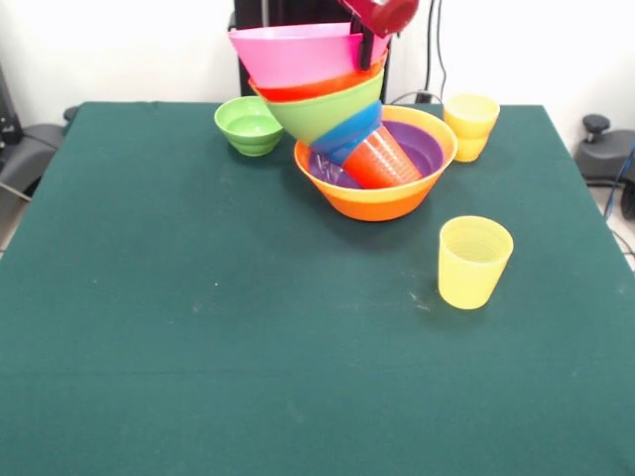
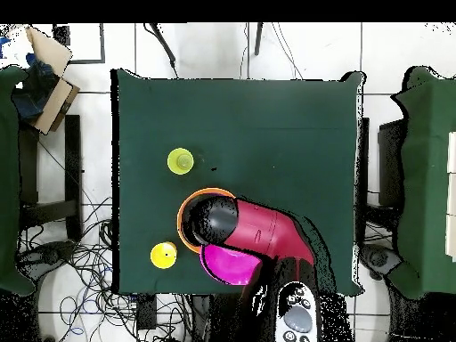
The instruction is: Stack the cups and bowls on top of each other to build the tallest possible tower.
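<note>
**Leaning stack needed a gentle hand at the pink rim**

In the front view the tower (image 1: 342,129) stood at upper centre, its base the large orange bowl (image 1: 382,203) holding the purple bowl (image 1: 422,149). A red-orange cup (image 1: 382,161) lay tipped inside, with blue, green, red-orange and pink bowl (image 1: 293,55) fanning up and leftward at a steep tilt. The gripper (image 1: 372,40) sat at the pink bowl's right rim, clamped on it. A small green bowl (image 1: 248,124) rested left of the stack, one yellow cup (image 1: 471,124) at its right, the paler yellow cup (image 1: 474,261) lower right. Judging from the lean, any release should have been slow and level, nudging the stack upright rather than pressing down.
</note>
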Tool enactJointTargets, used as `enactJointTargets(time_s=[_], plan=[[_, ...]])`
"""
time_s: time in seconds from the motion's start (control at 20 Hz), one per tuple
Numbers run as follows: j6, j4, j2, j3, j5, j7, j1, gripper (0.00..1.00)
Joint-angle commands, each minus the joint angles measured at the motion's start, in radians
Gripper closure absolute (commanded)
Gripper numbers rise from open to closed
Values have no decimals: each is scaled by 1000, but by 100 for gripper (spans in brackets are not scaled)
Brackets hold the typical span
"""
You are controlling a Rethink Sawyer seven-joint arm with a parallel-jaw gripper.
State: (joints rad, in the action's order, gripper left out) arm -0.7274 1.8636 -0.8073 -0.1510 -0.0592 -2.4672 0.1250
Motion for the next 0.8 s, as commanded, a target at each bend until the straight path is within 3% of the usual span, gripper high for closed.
enactJointTargets(time_s=[0.05, 0.8], plan=[[95, 16, 77, 135, 17, 44, 32, 100], [126, 39, 83, 221, 2, 38, 75, 100]])
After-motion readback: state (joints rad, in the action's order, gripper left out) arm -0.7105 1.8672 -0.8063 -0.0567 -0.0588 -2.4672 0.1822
